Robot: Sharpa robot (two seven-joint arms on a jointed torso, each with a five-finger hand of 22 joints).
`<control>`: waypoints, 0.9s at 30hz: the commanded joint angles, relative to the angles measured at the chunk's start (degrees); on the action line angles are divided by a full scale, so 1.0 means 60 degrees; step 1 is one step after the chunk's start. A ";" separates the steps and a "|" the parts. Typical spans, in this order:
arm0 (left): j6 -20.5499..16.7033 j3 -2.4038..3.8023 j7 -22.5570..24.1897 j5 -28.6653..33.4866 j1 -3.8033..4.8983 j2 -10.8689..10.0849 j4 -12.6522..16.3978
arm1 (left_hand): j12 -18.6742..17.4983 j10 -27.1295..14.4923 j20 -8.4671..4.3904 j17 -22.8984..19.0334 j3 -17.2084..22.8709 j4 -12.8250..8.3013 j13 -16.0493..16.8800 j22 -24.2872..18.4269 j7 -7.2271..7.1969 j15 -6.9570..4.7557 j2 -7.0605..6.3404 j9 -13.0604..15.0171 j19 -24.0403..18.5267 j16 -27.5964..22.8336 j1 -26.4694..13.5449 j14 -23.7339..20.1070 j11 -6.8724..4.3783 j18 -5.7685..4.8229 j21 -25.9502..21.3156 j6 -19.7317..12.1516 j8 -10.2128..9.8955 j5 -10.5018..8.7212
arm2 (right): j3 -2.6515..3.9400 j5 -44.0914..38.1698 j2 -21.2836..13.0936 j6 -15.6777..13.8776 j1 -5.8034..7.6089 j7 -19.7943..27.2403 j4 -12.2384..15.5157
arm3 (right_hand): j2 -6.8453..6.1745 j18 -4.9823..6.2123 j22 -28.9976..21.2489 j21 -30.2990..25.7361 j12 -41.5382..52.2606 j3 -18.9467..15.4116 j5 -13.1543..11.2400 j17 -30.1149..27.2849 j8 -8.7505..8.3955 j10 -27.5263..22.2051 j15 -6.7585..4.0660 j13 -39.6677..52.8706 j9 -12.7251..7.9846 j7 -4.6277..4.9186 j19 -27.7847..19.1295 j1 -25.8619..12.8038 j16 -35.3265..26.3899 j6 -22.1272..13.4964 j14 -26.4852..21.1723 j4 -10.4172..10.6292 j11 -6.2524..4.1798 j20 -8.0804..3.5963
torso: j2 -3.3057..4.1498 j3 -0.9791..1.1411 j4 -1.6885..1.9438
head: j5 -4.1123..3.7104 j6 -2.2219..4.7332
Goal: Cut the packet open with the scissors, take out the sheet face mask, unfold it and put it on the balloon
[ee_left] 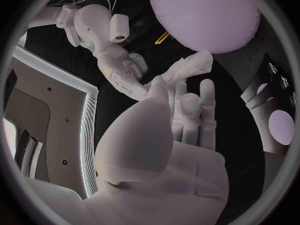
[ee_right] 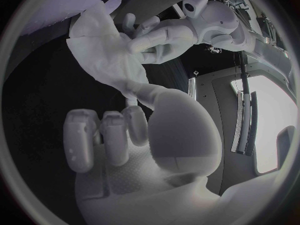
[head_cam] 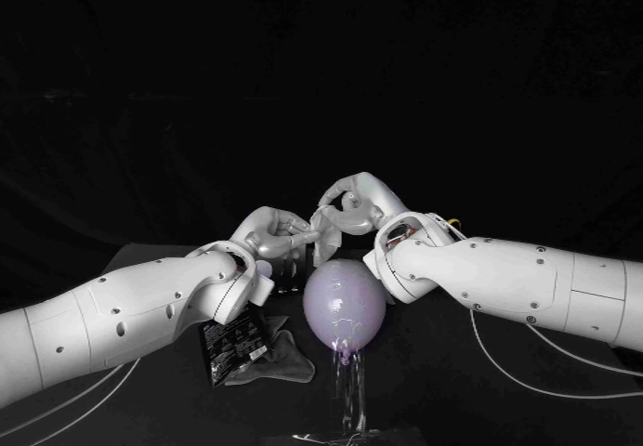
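Seemingly, the bunched sheet face mask is pinched by fingers of the right hand only, with the left hand's fingers at it, still part open, close by the top of the upright balloon, equally near each.

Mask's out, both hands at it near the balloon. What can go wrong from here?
1. The sheet face mask hangs bunched between the left hand and the right hand; pulling it apart may tear it or slip it from a pinch.
2. Both hands work close to the balloon on its thin clear stand; a nudge could tip it.
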 commanded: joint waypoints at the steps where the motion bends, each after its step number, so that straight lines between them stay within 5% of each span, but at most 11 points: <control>1: 0.0121 0.0014 0.0205 0.0162 0.0009 0.0025 0.0007 | -0.0043 -0.0004 0.0053 0.0015 -0.0038 0.0003 -0.0006 -0.0018 0.0021 0.0012 0.0134 -0.0015 0.0012 0.0060 0.0190 -0.0063 0.0068 0.0122 -0.0072 -0.0009 -0.0063 -0.0025 | 0.0004 -0.0057 0.0007 0.0011 0.0002 0.0088 -0.0008 | 0.0075 -0.0134 0.2325 0.0059 0.0019 0.0001 0.0026 0.2433 0.0368 0.0111 -0.0060 0.0781 0.0272 -0.0014 0.0758 -0.0028 0.0031 0.0081 0.0995 -0.0037 -0.0008 -0.0033 | 0.0002 0.0002 -0.0002 | -0.0005 -0.0002; 13: 0.0141 0.0015 0.0010 0.0125 0.0009 0.0042 -0.0040 | -0.0114 0.0132 -0.0034 0.0077 0.0638 -0.0559 -0.0025 0.0054 0.0056 -0.0109 0.0708 -0.0019 0.0065 0.0060 0.1542 -0.0071 -0.0037 0.0153 0.0039 0.0223 -0.0090 -0.0013 | 0.0004 -0.0059 0.0002 -0.0002 0.0002 0.0091 0.0000 | 0.0075 -0.0134 0.2325 0.0059 0.0019 0.0001 0.0026 0.2433 0.0368 0.0111 -0.0060 0.0781 0.0272 -0.0014 0.0758 -0.0028 0.0031 0.0081 0.0995 -0.0037 -0.0008 -0.0033 | -0.0005 0.0004 -0.0004 | 0.0001 0.0009; 18: 0.0163 0.0015 -0.0055 0.0085 0.0009 0.0051 -0.0053 | -0.0117 0.0269 -0.0232 0.0146 0.1124 -0.0901 -0.0006 0.0358 0.0127 -0.0094 0.0650 -0.0087 -0.0046 0.0026 0.1927 -0.0037 -0.0005 0.0138 0.0465 0.0345 -0.0249 -0.0015 | 0.0005 -0.0060 -0.0002 -0.0006 0.0002 0.0090 -0.0009 | 0.0075 -0.0134 0.2325 0.0059 0.0019 0.0001 0.0026 0.2433 0.0368 0.0111 -0.0060 0.0781 0.0272 -0.0014 0.0758 -0.0028 0.0031 0.0081 0.0995 -0.0037 -0.0008 -0.0033 | 0.0000 0.0002 0.0004 | -0.0003 0.0015; 27: 0.0189 0.0015 0.0003 0.0197 0.0010 -0.0001 -0.0049 | -0.0095 0.0193 -0.0259 0.0136 0.1967 -0.0856 0.0088 0.0651 0.0131 -0.0073 0.0545 -0.0125 -0.0327 -0.0006 0.1605 0.0007 0.0014 0.0117 0.0821 0.0495 -0.0431 -0.0020 | 0.0005 -0.0064 -0.0025 0.0007 0.0002 0.0078 -0.0173 | 0.0079 -0.0135 0.2326 0.0063 0.0007 0.0010 0.0025 0.2432 0.0370 0.0107 -0.0061 0.0774 0.0272 -0.0015 0.0760 -0.0047 0.0030 0.0079 0.0994 -0.0059 -0.0009 -0.0034 | 0.0002 -0.0001 0.0002 | -0.0015 0.0027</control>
